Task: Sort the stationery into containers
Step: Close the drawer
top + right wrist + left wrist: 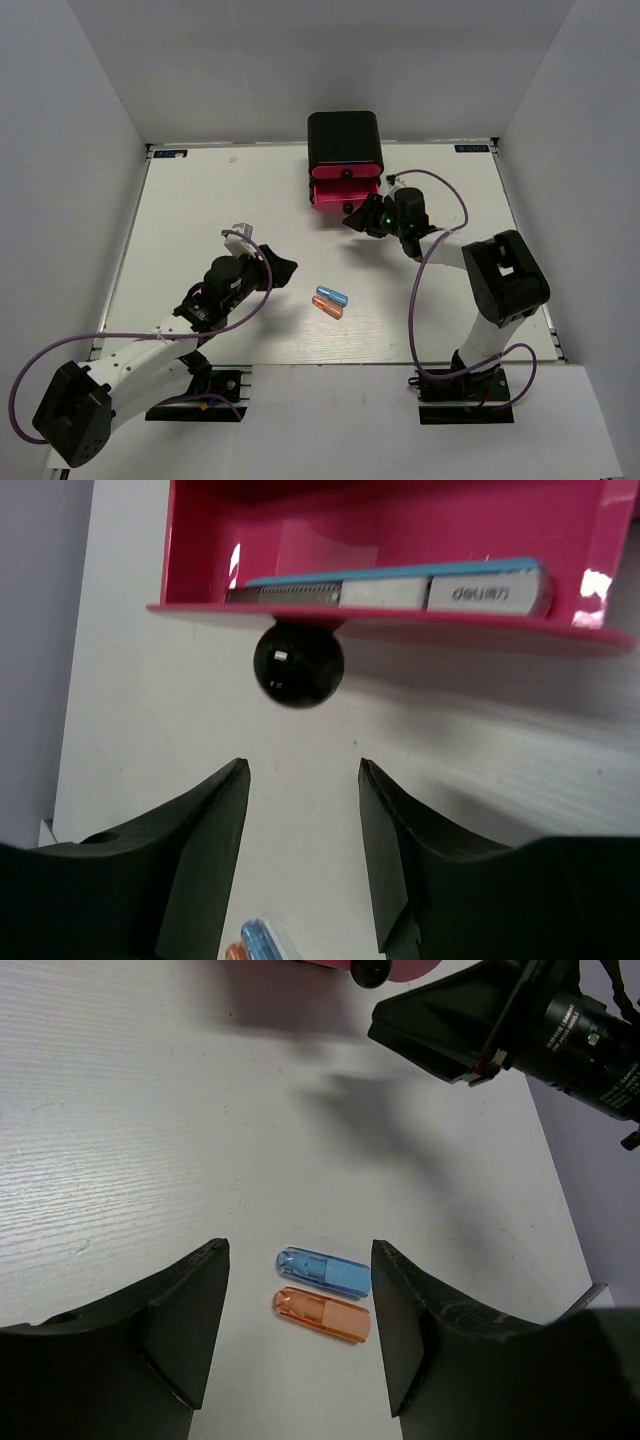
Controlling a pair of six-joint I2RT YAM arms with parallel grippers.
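Note:
A blue capsule piece [331, 296] and an orange capsule piece [327, 309] lie side by side on the white table; in the left wrist view the blue one [322, 1271] lies just beyond the orange one [322, 1313]. My left gripper [300, 1250] is open and empty, hovering above and just short of them. The black cabinet [344, 140] holds pink drawers [345, 185]. The lowest drawer [380, 530] is pulled out and holds a long blue-and-white item [400, 588]. My right gripper [303, 765] is open and empty, just short of that drawer's black knob [298, 665].
My right arm's wrist [520, 1020] hangs over the table beyond the capsules in the left wrist view. Grey walls enclose the table on three sides. Purple cables loop beside both arms [420, 300].

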